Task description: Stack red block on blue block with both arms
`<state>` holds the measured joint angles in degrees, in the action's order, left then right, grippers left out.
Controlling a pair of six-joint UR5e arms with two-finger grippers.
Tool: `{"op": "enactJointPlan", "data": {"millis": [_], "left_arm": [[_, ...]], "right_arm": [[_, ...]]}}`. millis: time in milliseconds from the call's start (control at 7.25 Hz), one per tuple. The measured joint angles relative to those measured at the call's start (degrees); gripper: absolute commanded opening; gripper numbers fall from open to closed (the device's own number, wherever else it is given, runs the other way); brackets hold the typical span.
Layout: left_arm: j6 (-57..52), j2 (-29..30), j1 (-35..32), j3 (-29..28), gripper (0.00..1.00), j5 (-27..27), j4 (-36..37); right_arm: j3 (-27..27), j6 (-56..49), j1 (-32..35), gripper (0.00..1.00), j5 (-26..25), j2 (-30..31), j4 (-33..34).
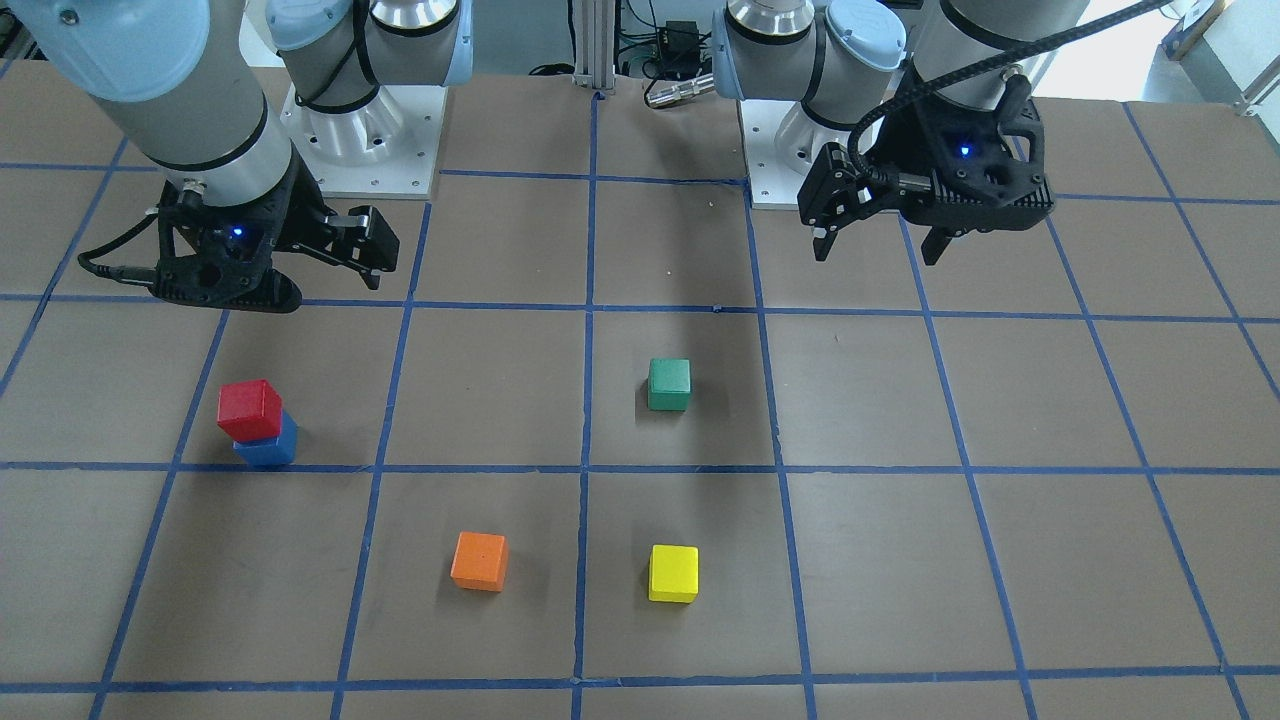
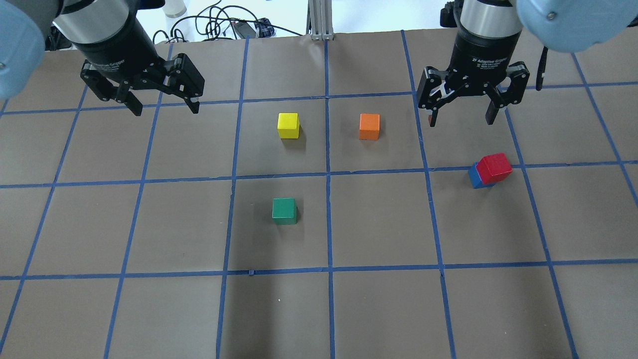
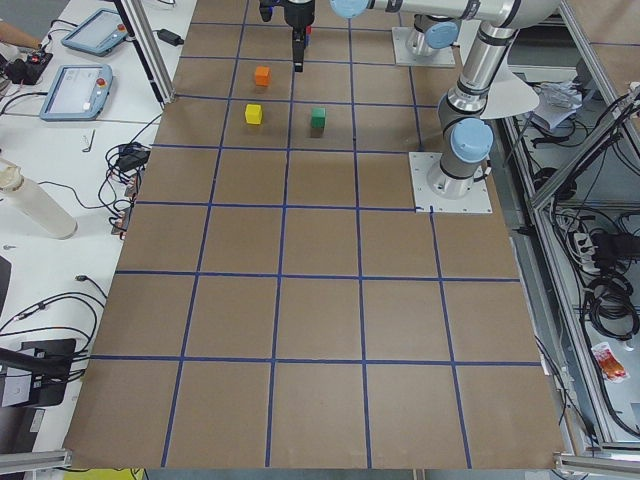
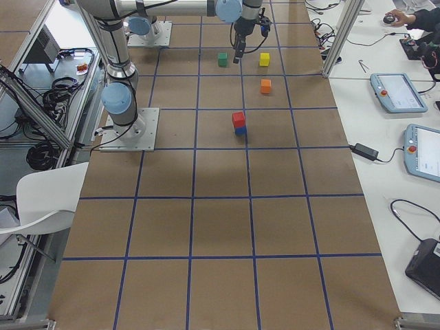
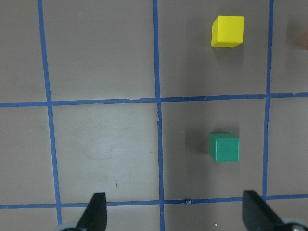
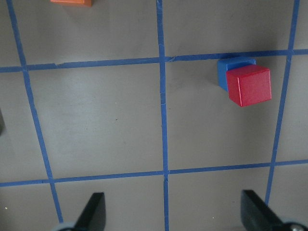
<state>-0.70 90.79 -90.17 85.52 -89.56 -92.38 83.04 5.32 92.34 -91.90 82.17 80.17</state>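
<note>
The red block (image 1: pixel 249 409) sits on top of the blue block (image 1: pixel 270 447), slightly offset and twisted; the stack also shows in the overhead view, red (image 2: pixel 495 167) on blue (image 2: pixel 474 177), and in the right wrist view (image 6: pixel 249 85). My right gripper (image 2: pixel 461 121) is open and empty, raised above the table just beyond the stack and apart from it. My left gripper (image 2: pixel 166 110) is open and empty, raised over the far left of the table, well away from the stack. In the front-facing view the left gripper (image 1: pixel 878 255) is at the right.
A yellow cube (image 2: pixel 288 125) and an orange cube (image 2: pixel 369 126) stand in the middle far row. A green cube (image 2: pixel 284 210) stands nearer the robot, left of centre. Blue tape lines grid the brown table (image 2: pixel 379 309).
</note>
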Motion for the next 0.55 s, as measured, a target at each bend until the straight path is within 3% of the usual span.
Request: {"op": "enactJointPlan", "data": {"millis": [552], "left_arm": [[0.00,0.00,0.00,0.00,1.00,0.06,0.00]], "right_arm": [[0.00,0.43,-0.04,1.00,-0.06,0.12,0.15]]}}
